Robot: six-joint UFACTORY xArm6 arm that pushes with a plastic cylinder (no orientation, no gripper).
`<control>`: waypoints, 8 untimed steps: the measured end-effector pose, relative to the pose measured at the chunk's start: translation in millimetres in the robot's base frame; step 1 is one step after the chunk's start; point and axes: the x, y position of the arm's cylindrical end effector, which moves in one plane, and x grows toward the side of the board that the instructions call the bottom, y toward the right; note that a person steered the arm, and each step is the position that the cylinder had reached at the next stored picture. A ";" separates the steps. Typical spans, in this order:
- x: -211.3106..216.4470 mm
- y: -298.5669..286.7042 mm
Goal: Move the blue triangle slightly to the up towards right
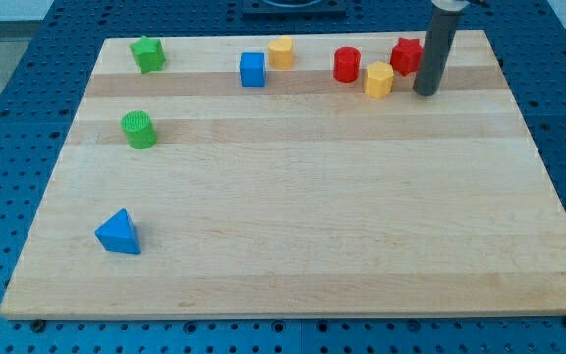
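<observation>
The blue triangle (pixel 118 233) lies near the wooden board's lower left corner. My tip (pixel 425 92) stands at the view's top right, far from the triangle, just right of a yellow hexagonal block (pixel 378 80) and beside a red star-like block (pixel 406 55) partly hidden behind the rod.
A green star block (pixel 148 54) sits at the top left and a green cylinder (pixel 139 129) below it. A blue cube (pixel 253 69), a yellow heart-shaped block and a red cylinder (pixel 347 64) line the top edge. The board (pixel 312 226) rests on a blue perforated table.
</observation>
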 end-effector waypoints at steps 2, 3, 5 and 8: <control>48.2 -49.8; 62.7 -105.8; 90.0 -229.5; 142.9 -377.5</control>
